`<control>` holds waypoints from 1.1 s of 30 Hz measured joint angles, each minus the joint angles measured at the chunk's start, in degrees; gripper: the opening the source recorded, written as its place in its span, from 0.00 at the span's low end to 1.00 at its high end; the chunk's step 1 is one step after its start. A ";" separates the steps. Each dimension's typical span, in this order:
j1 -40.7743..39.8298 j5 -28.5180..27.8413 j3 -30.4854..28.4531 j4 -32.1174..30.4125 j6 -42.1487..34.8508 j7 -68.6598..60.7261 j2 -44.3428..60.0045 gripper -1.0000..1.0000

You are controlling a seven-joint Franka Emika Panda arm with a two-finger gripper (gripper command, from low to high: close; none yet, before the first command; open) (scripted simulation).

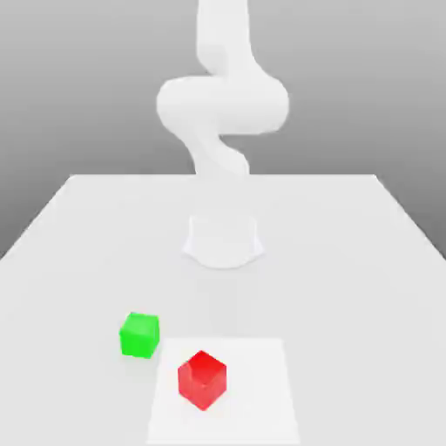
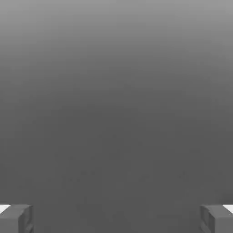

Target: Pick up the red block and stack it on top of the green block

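Exterior view: a white table (image 1: 78,226) with a white robot arm (image 1: 222,104) rising from a round base (image 1: 223,242) at its middle. Two small cubes sit on the near part of the table, well apart from the base. The green block (image 1: 139,334) rests flat on the tabletop, towards the exterior view's left. The red block (image 1: 202,380) sits nearer to the camera and a little to the right of the green one, close beside it but not touching, on a slightly brighter square patch (image 1: 261,392) of the surface. The red block appears turned so that one corner edge faces the camera.

Hand view: the gripper (image 2: 116,218) shows as two grey fingertips (image 2: 16,218) standing far apart at opposite sides of the picture, spread wide with nothing between them. Beyond them lies only a plain grey backdrop.

Judging by this, the task has not begun in any visible way: the red block is not picked up and nothing is stacked. Reaching, grasping, lifting, carrying and placing all seem left to do.
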 joint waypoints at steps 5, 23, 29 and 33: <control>-2.85 -0.30 1.93 -4.58 5.55 7.82 10.75 0.50; -7.73 -1.98 3.77 -18.59 25.97 33.12 48.12 0.50; -6.40 -3.80 2.04 -17.57 32.89 34.74 56.41 0.00; -6.21 -4.10 1.81 -17.43 33.85 34.99 57.44 0.00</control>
